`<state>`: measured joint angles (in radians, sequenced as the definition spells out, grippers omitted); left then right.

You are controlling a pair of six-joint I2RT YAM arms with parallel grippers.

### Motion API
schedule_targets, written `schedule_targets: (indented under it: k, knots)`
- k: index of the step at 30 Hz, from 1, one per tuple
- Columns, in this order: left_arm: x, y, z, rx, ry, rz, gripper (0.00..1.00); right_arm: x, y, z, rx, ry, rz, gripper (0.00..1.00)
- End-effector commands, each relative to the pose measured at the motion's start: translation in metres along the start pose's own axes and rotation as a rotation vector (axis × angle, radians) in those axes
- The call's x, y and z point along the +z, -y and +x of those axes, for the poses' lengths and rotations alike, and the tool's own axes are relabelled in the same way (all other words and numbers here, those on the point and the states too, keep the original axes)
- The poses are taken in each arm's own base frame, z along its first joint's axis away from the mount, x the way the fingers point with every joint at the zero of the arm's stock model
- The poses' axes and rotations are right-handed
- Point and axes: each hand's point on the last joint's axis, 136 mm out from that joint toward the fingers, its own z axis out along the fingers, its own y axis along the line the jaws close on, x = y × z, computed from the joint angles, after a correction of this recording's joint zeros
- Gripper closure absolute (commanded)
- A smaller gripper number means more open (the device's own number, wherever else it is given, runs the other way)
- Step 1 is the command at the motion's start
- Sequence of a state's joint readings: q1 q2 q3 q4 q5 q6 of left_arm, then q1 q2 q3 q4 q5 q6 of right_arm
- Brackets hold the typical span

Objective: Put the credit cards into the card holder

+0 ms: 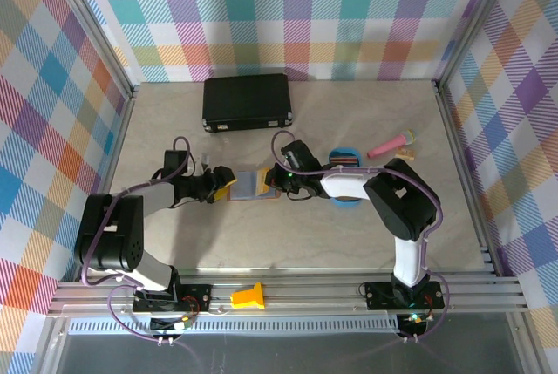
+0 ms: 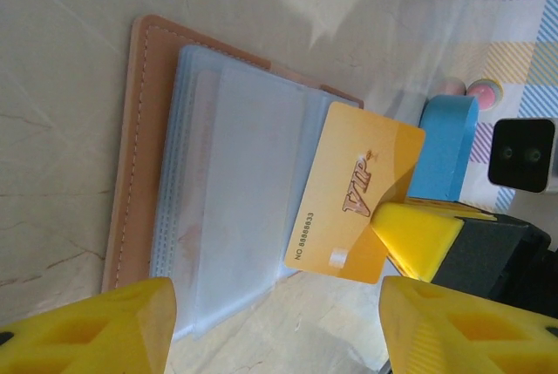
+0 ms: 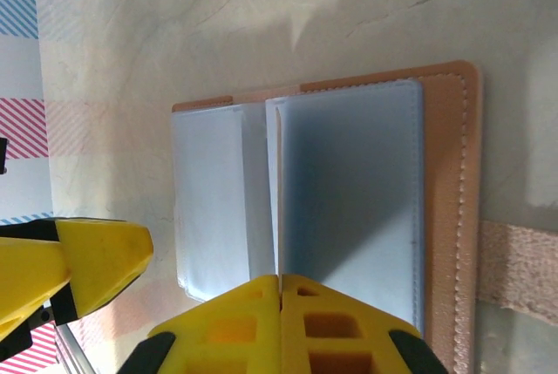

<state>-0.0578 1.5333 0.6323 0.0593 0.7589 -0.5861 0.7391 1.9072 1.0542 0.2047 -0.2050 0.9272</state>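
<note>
The card holder [image 1: 253, 184] lies open mid-table, salmon leather [image 2: 139, 130] outside and bluish clear pockets inside [image 3: 349, 182]. My right gripper [image 1: 281, 181] is shut [image 3: 281, 291] on an orange-yellow VIP credit card [image 2: 349, 191], held on edge at the holder's near-right side with its free end against the pockets. In the right wrist view the card appears as a thin pale edge between two pocket leaves. My left gripper [image 1: 221, 187] hovers at the holder's left end, open [image 2: 279, 339], with the holder between its fingers. More credit cards [image 1: 346, 159] rest in a blue tray.
The blue tray [image 1: 345, 149] sits just right of my right gripper, partly under that arm. A pink and yellow toy [image 1: 390, 143] lies beyond it. A black case [image 1: 247, 101] stands at the back. A yellow block [image 1: 248, 295] rests on the near rail.
</note>
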Motion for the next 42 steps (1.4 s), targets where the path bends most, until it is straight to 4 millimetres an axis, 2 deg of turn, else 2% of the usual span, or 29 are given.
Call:
schedule_targets:
  k: [1,4,14,30,37,42]
  knots:
    - [0.004,0.008,-0.006,0.039,0.001,0.018,0.37,-0.006,-0.014,-0.006,-0.014,0.011,-0.057,1.00]
    - [0.007,0.007,-0.008,0.042,0.003,0.016,0.38,-0.005,-0.019,-0.006,-0.029,0.004,-0.077,1.00]
    - [0.014,0.001,-0.009,0.038,-0.006,0.007,0.41,0.005,-0.020,-0.002,-0.019,-0.046,-0.100,1.00]
    - [0.018,-0.005,-0.008,0.032,-0.014,-0.012,0.43,0.004,-0.014,-0.005,-0.024,-0.033,-0.074,1.00]
    - [0.019,-0.006,-0.008,0.028,-0.018,-0.015,0.43,0.008,-0.018,-0.005,-0.030,-0.050,-0.092,1.00]
    - [0.020,-0.007,-0.008,0.029,-0.020,-0.020,0.44,0.012,-0.013,-0.003,-0.026,-0.059,-0.079,1.00]
